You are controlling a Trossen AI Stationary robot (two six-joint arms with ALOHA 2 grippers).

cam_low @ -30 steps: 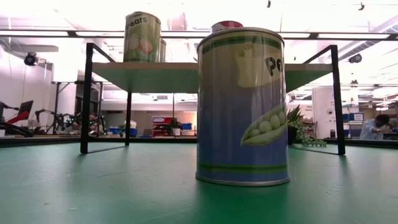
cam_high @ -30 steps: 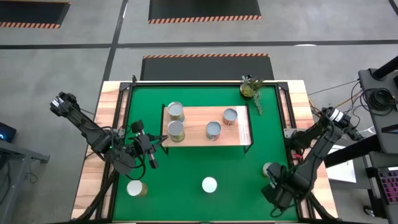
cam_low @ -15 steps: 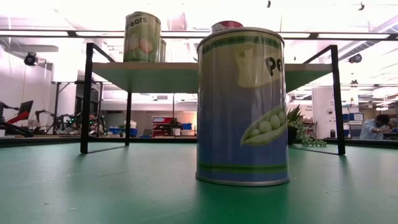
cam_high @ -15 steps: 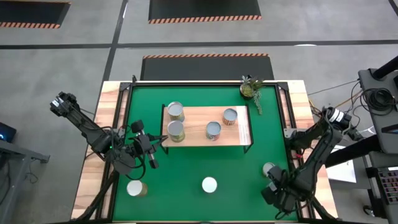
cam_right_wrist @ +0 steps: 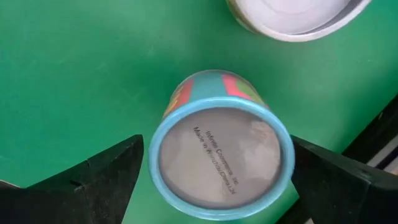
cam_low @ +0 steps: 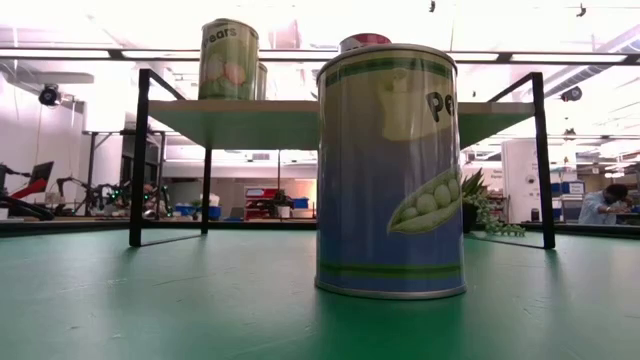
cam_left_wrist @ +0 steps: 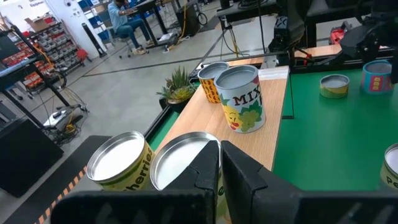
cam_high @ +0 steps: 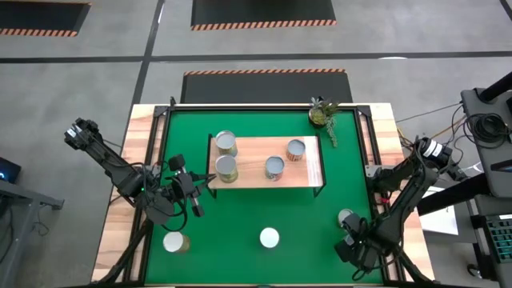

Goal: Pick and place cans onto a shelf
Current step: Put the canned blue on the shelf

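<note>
The shelf (cam_high: 312,170) stands mid-mat with several cans on its wood top, among them one at its left end (cam_high: 227,168) and a "MIX" can (cam_left_wrist: 242,98). Three more cans show on the green mat: near left (cam_high: 174,242), near middle (cam_high: 269,237), also the peas can in the low view (cam_low: 390,170), and near right (cam_high: 347,218). A blue-rimmed can (cam_right_wrist: 222,155) stands upright under my right gripper (cam_right_wrist: 217,148), which is open, pointing down, one finger on either side of it, apart from it. My left gripper (cam_left_wrist: 221,171) is shut, hovering by the shelf's left end.
A small potted plant (cam_high: 322,114) sits at the mat's far right corner. The white-topped can (cam_right_wrist: 298,15) stands close beside the blue-rimmed one. The shelf's black legs (cam_low: 139,160) rise from the mat. Bare green mat (cam_high: 240,212) lies between the shelf and the near cans.
My right gripper has come down over the blue-rimmed can at the near right, staying open. The cans and my left arm have kept still.
</note>
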